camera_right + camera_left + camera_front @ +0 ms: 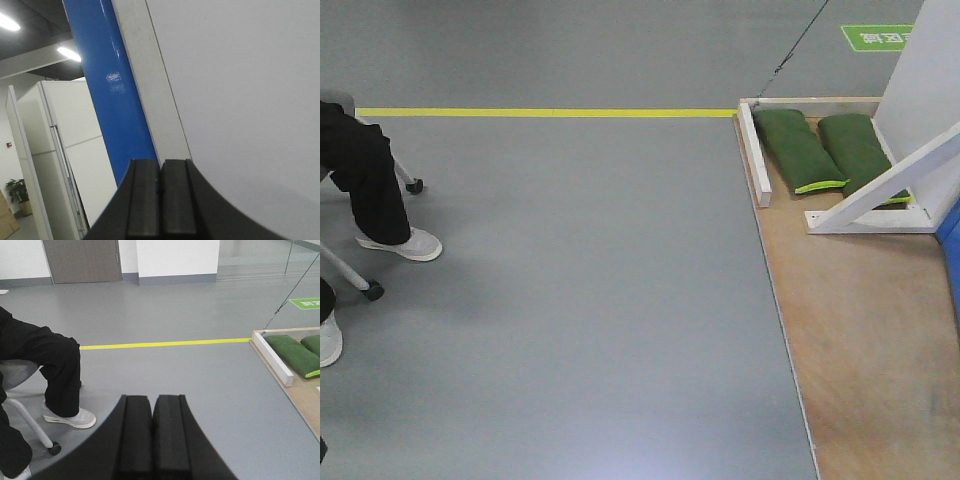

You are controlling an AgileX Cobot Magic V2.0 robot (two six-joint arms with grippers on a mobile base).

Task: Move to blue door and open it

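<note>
The blue door (112,95) shows in the right wrist view as a tall glossy blue strip beside a white frame panel (235,100). Its handle and lock are out of view. A small blue sliver of the door (950,235) also shows at the right edge of the front view, behind a white brace (890,190). My right gripper (161,162) is shut and empty, pointing up at the door's edge. My left gripper (152,399) is shut and empty, pointing over the grey floor.
The door stands on a wooden platform (860,350) with two green sandbags (798,150) and a white rail (754,155). A seated person's legs (370,180) and chair casters (372,290) are at the left. A yellow floor line (540,112) runs across.
</note>
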